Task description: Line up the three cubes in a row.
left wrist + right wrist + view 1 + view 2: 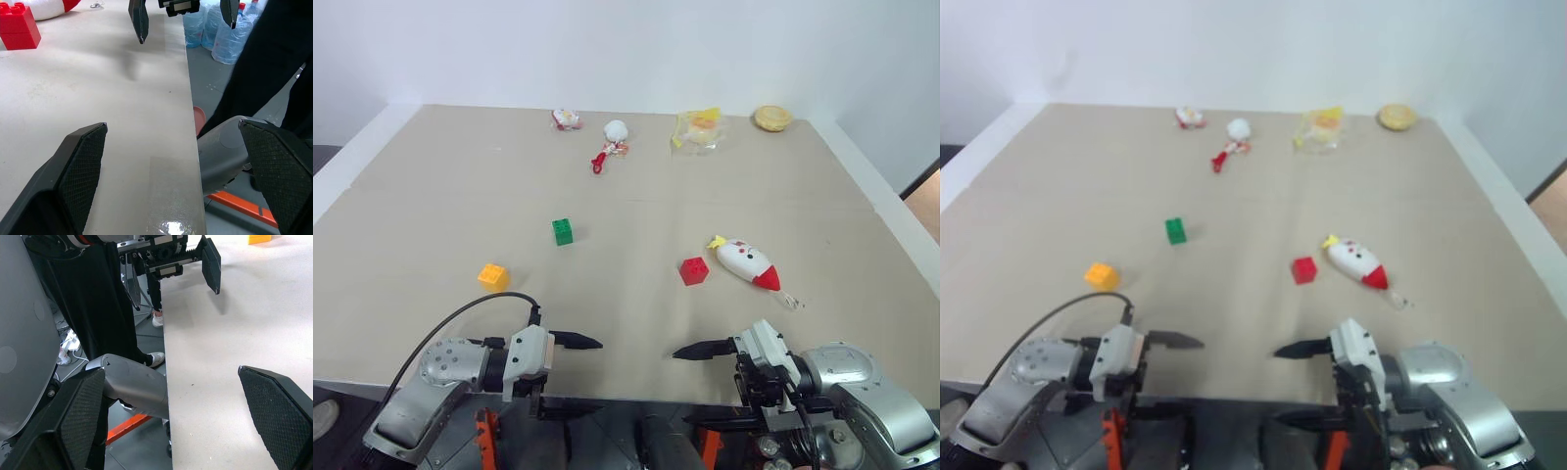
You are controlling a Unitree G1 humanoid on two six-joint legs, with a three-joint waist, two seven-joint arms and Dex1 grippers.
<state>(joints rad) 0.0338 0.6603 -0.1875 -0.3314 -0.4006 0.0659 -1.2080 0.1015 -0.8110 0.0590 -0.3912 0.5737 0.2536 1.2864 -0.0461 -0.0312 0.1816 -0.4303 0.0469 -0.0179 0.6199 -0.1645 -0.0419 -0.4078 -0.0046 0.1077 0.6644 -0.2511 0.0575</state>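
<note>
white rocket toy (748, 262) beside red cube (694, 270)

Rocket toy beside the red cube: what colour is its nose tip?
Red; the rocket toy has a white body and yellow tail. Clearest in the left eye view.

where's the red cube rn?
Head view: the red cube sits right of centre on the table, just left of the rocket toy, apart from the green cube farther left.
</note>
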